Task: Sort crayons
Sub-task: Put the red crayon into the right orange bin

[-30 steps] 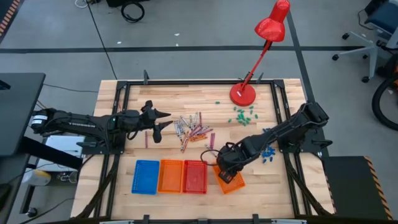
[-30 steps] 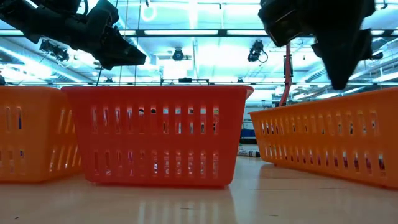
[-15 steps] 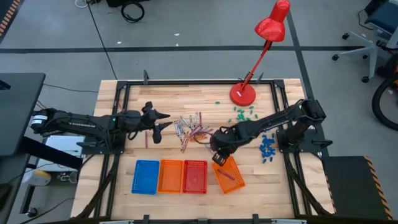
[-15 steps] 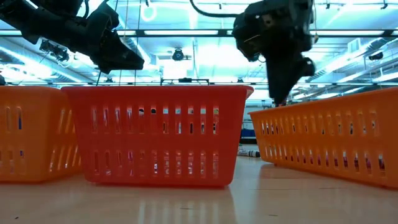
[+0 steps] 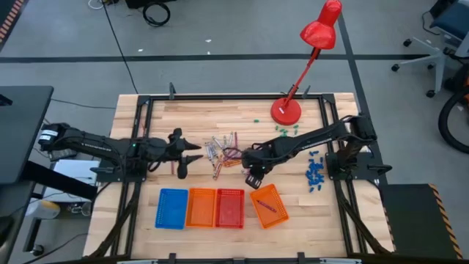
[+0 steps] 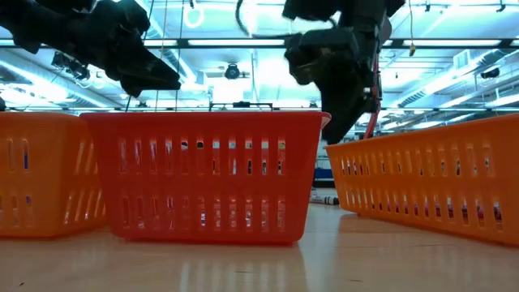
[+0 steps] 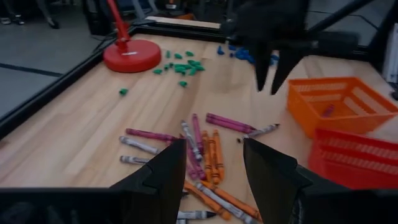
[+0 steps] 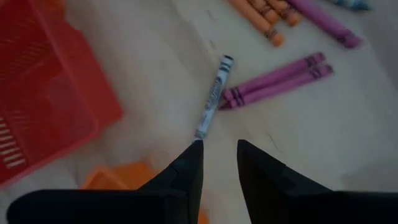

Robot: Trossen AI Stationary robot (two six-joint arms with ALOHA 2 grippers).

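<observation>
Right wrist view shows the right gripper (image 8: 219, 155), fingers parted and empty, poised over a thin grey paper-wrapped crayon (image 8: 211, 96), presumably lining up a pick.

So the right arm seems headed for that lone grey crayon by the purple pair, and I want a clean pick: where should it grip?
Grip the thin grey paper-wrapped crayon mid-length, from straight above, right end effector fingers straddling its width. It lies flat with bare wood alongside; two purple crayons sit near one side.

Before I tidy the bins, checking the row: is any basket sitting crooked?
Yes. The orange basket nearest the right arm sits skewed and apart, while the blue basket, second orange basket and red basket stand squarely side by side.
</observation>
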